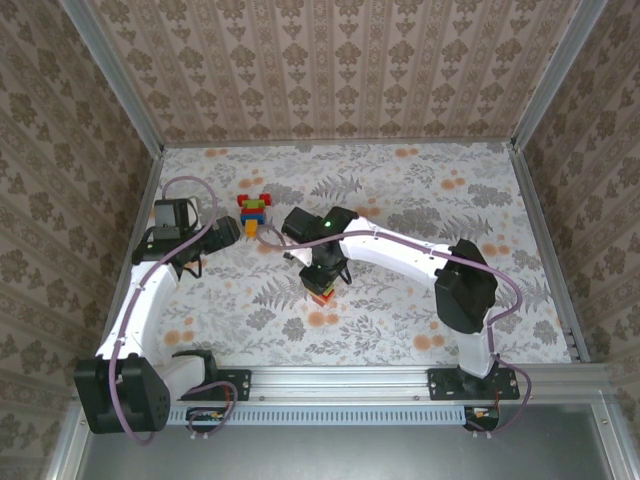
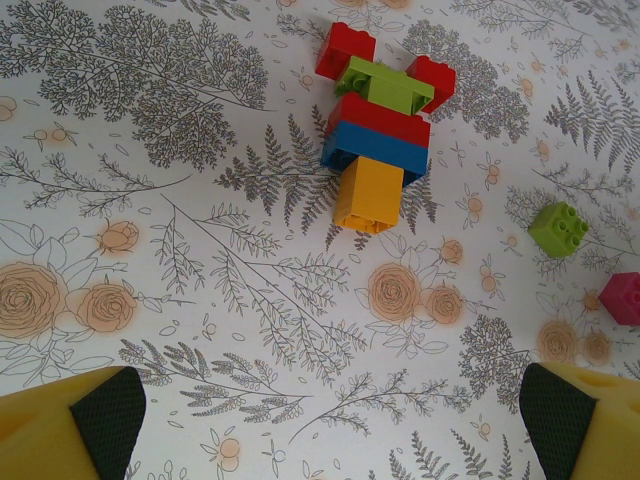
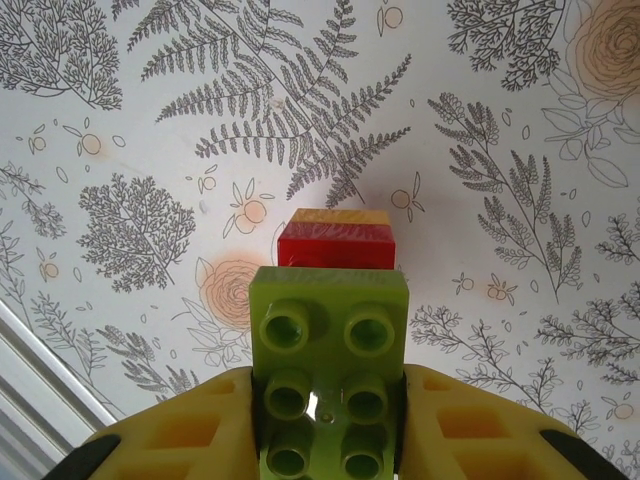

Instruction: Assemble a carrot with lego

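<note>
The left fingers stand spread as wide as they go, hold nothing and hover over the flower-printed table, so they steady nothing. Ahead of them lies a flat row of joined glossy plastic bricks: red, light green, red, blue, then orange. To its right, well apart, sit a loose light-green square brick and a magenta brick at the picture's edge.

In the top view the right arm's wrist passes just beside that joined row. A careless swing there could knock it or sweep the loose pieces away.

Further right, the right fingers are closed on a light-green oblong plastic brick, gripped by its near end with the studs facing the camera. Just beyond it stands a short stack, a red brick on an orange one, alone on the table. Whether green already touches red cannot be told.

The main risks, as I judge them:
- The green brick looks wider than the stack, so a slight offset would leave the studs unseated.
- Pressing on an unsupported stack could tip it or slide it across the smooth cloth.
- With only one end gripped, the brick may pivot under load.
- Opening too soon would drop it askew.
</note>
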### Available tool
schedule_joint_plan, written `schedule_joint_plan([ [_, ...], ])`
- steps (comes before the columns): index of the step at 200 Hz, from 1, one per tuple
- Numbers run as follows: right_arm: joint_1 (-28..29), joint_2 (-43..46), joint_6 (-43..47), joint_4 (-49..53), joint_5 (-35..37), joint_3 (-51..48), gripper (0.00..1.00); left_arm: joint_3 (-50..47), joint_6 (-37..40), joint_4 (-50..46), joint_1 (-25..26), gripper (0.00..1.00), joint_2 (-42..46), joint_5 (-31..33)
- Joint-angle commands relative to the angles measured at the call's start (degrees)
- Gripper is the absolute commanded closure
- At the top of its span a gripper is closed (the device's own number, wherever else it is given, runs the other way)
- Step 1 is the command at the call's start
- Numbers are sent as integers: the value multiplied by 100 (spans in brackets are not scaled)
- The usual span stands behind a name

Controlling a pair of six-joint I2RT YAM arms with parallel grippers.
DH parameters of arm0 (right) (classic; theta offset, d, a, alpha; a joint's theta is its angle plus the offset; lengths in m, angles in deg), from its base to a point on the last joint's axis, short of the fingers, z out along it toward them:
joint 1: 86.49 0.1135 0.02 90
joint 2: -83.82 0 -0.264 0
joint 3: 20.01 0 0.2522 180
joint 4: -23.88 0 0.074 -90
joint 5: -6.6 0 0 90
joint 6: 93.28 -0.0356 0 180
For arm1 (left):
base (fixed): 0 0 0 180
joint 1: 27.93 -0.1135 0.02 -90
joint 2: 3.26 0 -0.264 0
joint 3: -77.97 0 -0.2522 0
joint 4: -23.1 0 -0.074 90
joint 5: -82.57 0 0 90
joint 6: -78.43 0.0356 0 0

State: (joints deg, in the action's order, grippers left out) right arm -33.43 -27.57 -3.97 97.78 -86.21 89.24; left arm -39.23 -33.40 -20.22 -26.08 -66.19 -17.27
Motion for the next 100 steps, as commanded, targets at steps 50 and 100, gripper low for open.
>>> schedule_joint_plan([
  [50, 91, -612, 139, 598, 176, -885, 70, 111, 117, 3, 17, 0, 18, -17],
  [100, 91, -233, 146, 455, 108, -735, 70, 122, 110, 6, 14, 0, 1, -22],
])
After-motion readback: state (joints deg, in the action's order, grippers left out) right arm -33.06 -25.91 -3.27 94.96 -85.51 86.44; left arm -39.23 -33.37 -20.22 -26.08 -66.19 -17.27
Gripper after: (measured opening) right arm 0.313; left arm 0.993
